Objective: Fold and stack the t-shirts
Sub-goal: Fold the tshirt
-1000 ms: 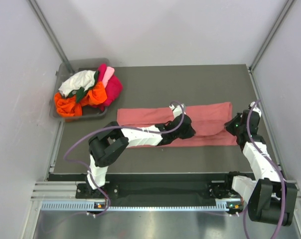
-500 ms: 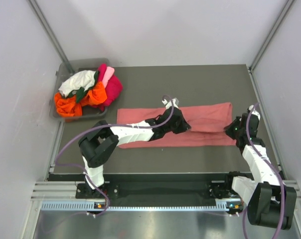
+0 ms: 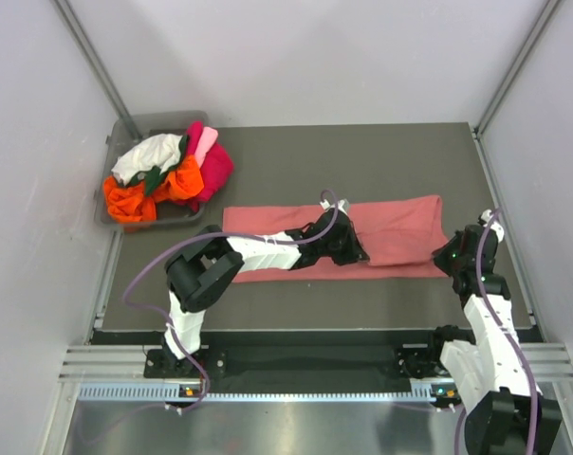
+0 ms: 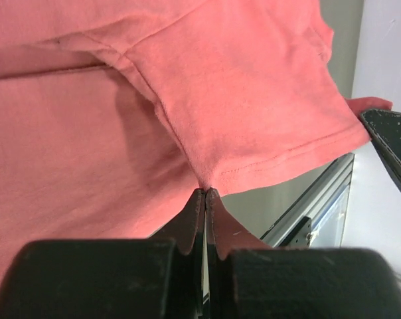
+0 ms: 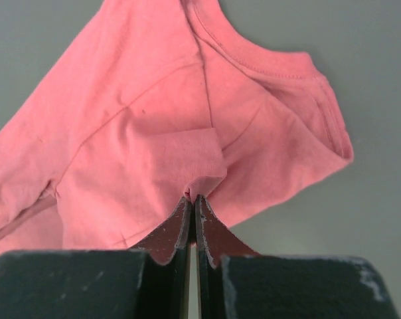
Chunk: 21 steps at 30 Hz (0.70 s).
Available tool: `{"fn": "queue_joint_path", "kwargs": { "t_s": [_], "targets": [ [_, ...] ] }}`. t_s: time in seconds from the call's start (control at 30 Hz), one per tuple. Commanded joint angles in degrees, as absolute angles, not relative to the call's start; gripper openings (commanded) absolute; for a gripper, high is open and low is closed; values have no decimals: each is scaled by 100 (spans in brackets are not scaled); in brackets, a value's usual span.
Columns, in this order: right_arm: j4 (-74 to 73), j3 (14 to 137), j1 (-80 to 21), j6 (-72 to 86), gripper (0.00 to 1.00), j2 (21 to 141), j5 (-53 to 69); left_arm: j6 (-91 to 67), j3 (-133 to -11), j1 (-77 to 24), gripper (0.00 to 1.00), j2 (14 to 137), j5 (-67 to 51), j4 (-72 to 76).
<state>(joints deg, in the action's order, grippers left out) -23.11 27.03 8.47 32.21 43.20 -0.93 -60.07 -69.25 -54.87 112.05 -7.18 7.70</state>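
The salmon-pink t-shirt (image 3: pixel 400 232) lies as a long strip across the middle of the bench. The left gripper (image 4: pixel 206 193) pinches its near edge at mid-length and the right gripper (image 5: pixel 192 197) pinches its right end, both sets of jaws clenched on cloth. To fold well, I judge both should lift level, hold the cloth taut, and lay the held edge squarely down along the near side. Count: one shirt laid out, two grippers, and one grey bin (image 3: pixel 154 120) at the far left corner heaped with five colours: orange shirt (image 3: pixel 130 201), magenta shirt (image 3: pixel 215 169), light pink shirt (image 3: pixel 207 142), white shirt (image 3: pixel 149 156), dark green shirt (image 3: pixel 154 178).
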Motion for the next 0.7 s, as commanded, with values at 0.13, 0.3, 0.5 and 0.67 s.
{"fn": "queue_joint_path", "kwargs": {
  "t_s": [0.13,0.3,0.5,0.67],
  "targets": [
    [-3128,2997,774,3454,0,4333,148,-5994,-7022,-5519,0,11101,-703,730],
    [-3462,3006,528,3639,8,4359,412,-5968,-6987,-5502,0,11074,-625,589],
    [-3735,3154,343,3691,48,4114,598,-5863,-6777,-5546,46,10820,-493,519],
    [-3762,3375,343,3568,64,3920,-113,-5590,-6250,-5880,62,9995,509,413]
  ]
}}
